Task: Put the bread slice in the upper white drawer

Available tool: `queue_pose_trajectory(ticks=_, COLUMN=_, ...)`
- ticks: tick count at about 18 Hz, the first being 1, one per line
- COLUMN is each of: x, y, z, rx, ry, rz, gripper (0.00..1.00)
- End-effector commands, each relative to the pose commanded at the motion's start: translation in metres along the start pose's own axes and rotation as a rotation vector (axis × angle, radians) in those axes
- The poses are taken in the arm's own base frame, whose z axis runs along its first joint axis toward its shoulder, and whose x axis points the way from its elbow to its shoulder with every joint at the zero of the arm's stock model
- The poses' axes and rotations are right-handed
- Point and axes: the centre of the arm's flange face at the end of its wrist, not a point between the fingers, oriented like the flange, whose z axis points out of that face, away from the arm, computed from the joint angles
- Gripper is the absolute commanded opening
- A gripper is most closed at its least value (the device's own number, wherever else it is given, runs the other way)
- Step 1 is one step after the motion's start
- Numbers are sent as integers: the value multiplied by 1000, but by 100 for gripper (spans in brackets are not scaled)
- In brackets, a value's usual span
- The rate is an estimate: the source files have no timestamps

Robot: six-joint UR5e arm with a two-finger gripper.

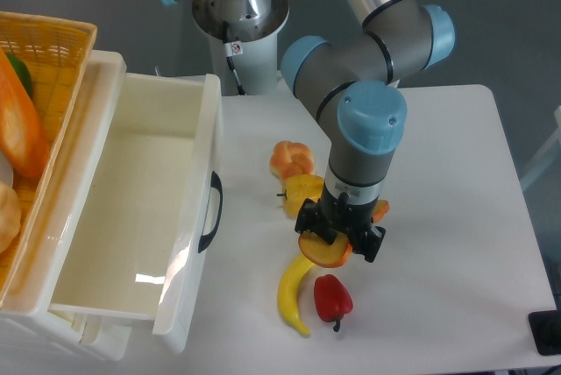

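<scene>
Right of the upper white drawer, which stands pulled open, the gripper clasps the bread slice just above the banana and beside the red pepper.

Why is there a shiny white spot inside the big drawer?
In the camera view, glare from overhead light bounces off the glossy upper white drawer floor; everything looks sharp, and the end effector casts only a soft shadow on the table.
</scene>
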Motion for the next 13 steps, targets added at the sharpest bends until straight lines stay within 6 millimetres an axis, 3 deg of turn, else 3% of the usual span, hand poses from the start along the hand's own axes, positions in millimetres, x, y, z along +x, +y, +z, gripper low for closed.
queue_pose_trajectory(ticks=2, x=0, y=0, z=0, rx=1, ry=1, rz=0, gripper=16)
queue_pose_trajectory(ticks=8, x=1, y=-1, z=3, rx=30, ry=30, rz=-12, gripper=41)
queue_pose_trajectory(ticks=11, x=2, y=3, z=-4, rx=24, ry=32, rz=-19, gripper=39)
queue_pose_trajectory(ticks=13, x=2, y=4, z=-6, rx=26, ry=37, rz=-21, gripper=33)
